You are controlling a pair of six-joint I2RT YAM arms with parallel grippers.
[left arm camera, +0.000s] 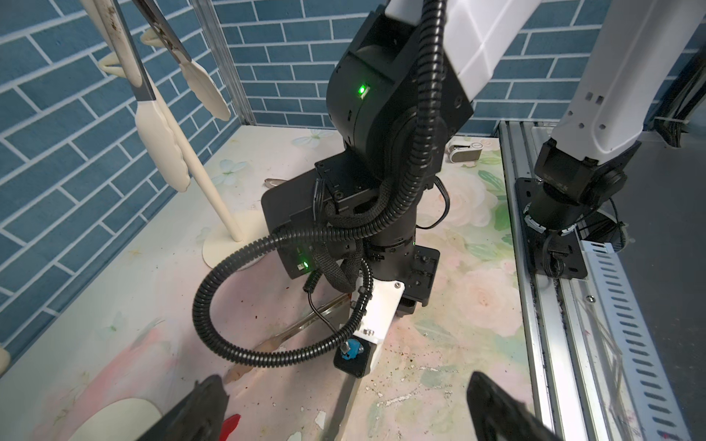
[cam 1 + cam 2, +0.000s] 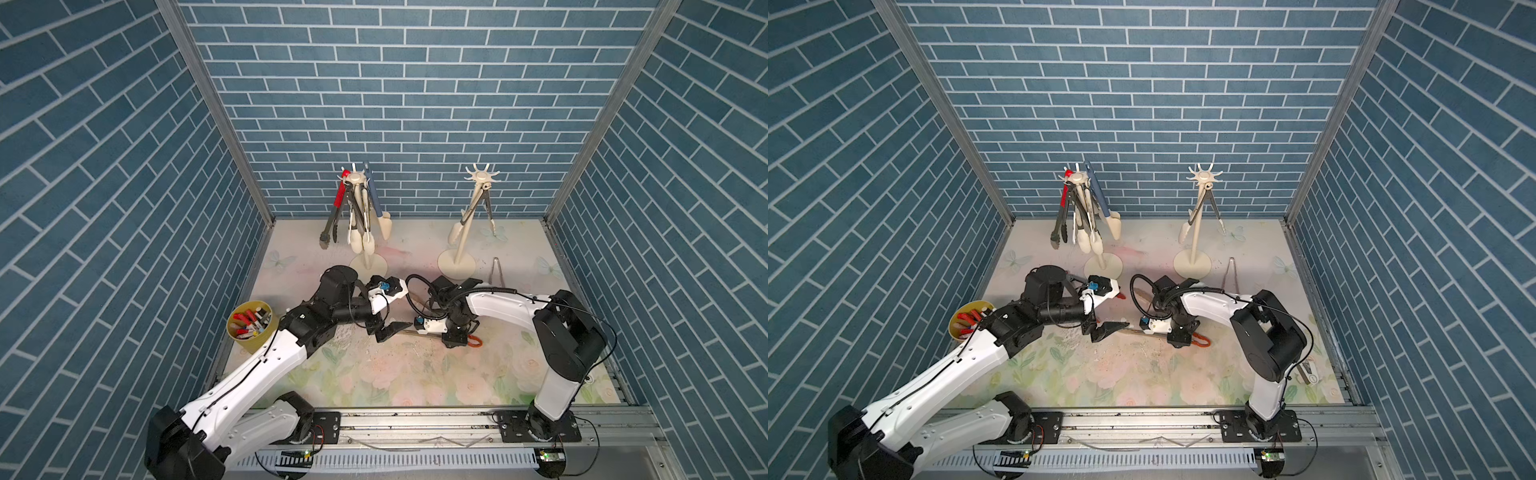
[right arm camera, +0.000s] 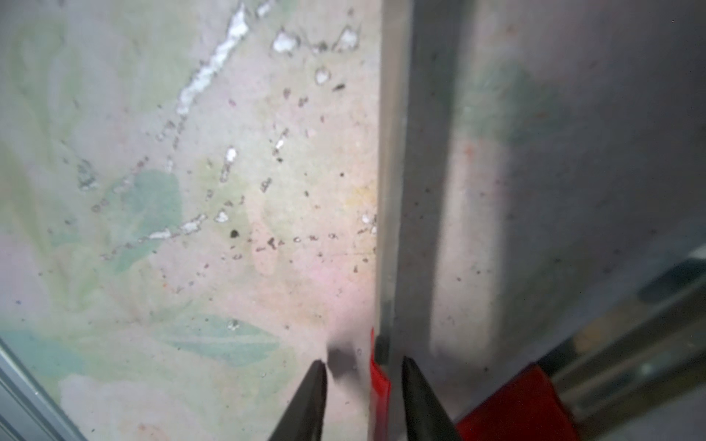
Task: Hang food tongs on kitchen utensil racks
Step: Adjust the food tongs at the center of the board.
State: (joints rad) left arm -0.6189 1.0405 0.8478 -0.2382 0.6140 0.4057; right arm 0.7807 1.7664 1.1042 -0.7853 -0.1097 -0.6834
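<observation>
**Operator:** Report the right claw.

**Technician:** The right claw [image 3: 366,378] is down at the worktop [image 2: 374,374], near the centre. Its jaws stand part open and straddle one arm of the red-ended tongs [image 3: 395,172]. A gap shows on one side, so nothing is gripped.

**Operator:** And the left claw?

**Technician:** The left claw [image 2: 384,330] is spread wide and empty, just left of those tongs. They lie flat on the worktop, with the red loop [image 2: 475,341] at the right end.

**Operator:** List the hazards.

**Technician:** There are three, all judged from the present layout.
- If the jaws close on one arm only, the tongs may pivot or spring out during the lift.
- The two wrists are close together, so a careless move by either arm risks contact.
- The left rack [image 2: 356,179] at the far side is crowded, and a swinging load could knock its hung tongs loose or tip the stand.

The right rack [image 2: 482,176] carries one pair and has free hooks. Bare metal tongs [image 2: 496,272] lie beside its base.
</observation>
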